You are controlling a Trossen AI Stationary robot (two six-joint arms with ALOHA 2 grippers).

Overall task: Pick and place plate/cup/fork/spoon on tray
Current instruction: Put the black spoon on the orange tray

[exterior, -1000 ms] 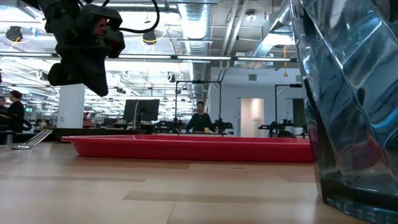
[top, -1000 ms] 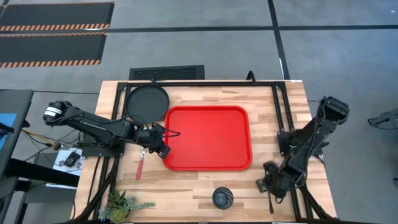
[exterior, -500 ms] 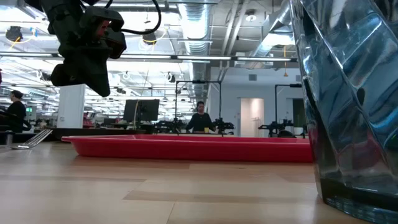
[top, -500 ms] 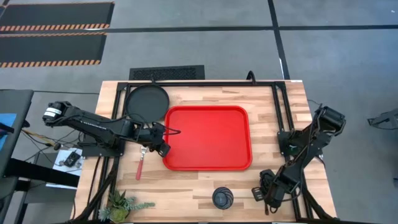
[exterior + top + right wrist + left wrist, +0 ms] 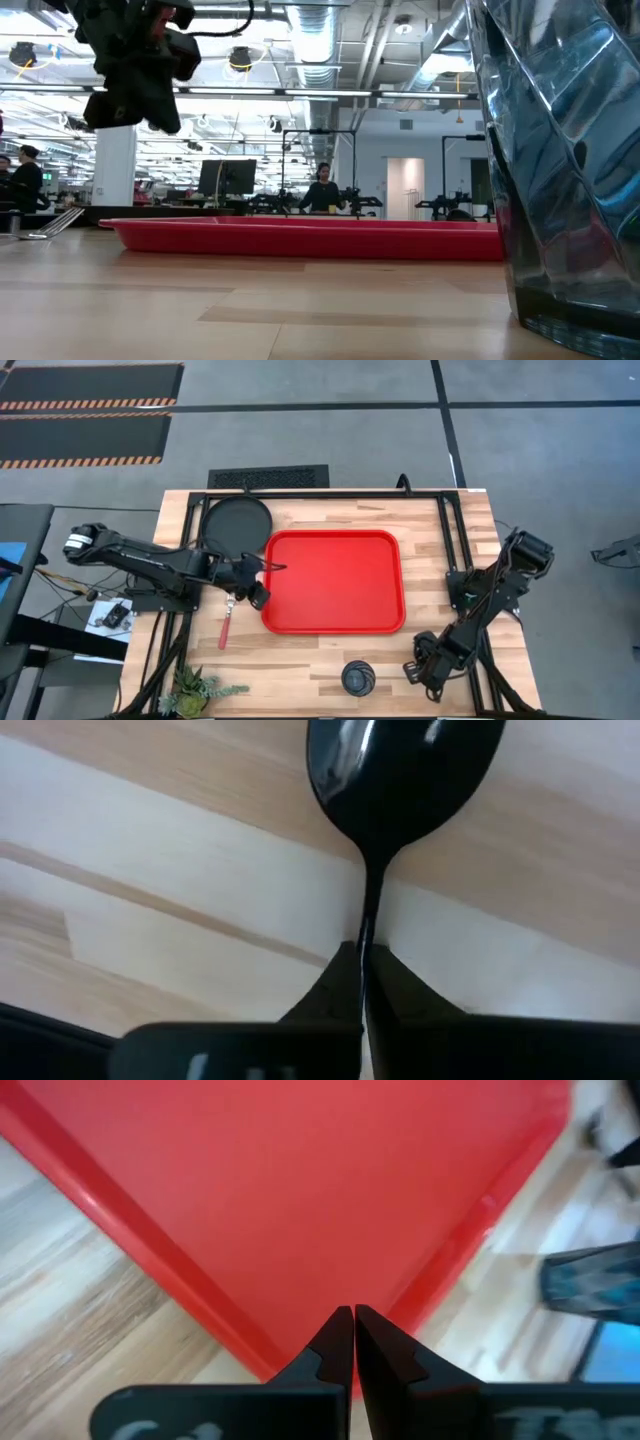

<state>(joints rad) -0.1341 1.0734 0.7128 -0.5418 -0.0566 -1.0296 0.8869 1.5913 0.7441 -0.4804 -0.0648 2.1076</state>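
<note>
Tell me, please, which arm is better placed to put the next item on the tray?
The right. Its pincer is shut on the spoon handle, near the table's front right edge. The left pincer is shut and empty over the tray corner.

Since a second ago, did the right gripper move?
Yes. In the high view the right gripper shifted slightly, and it has just closed on the spoon.

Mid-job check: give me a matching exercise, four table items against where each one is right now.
Items:
1. spoon
2. plate
3. cup
4. fork

Places:
A. on the table at the tray's far-left corner
B. clamped in the right end effector
C. on the table left of the tray, below the left end effector
D. on the table near its front edge

Pairs: 1-B, 2-A, 3-D, 4-C
</note>
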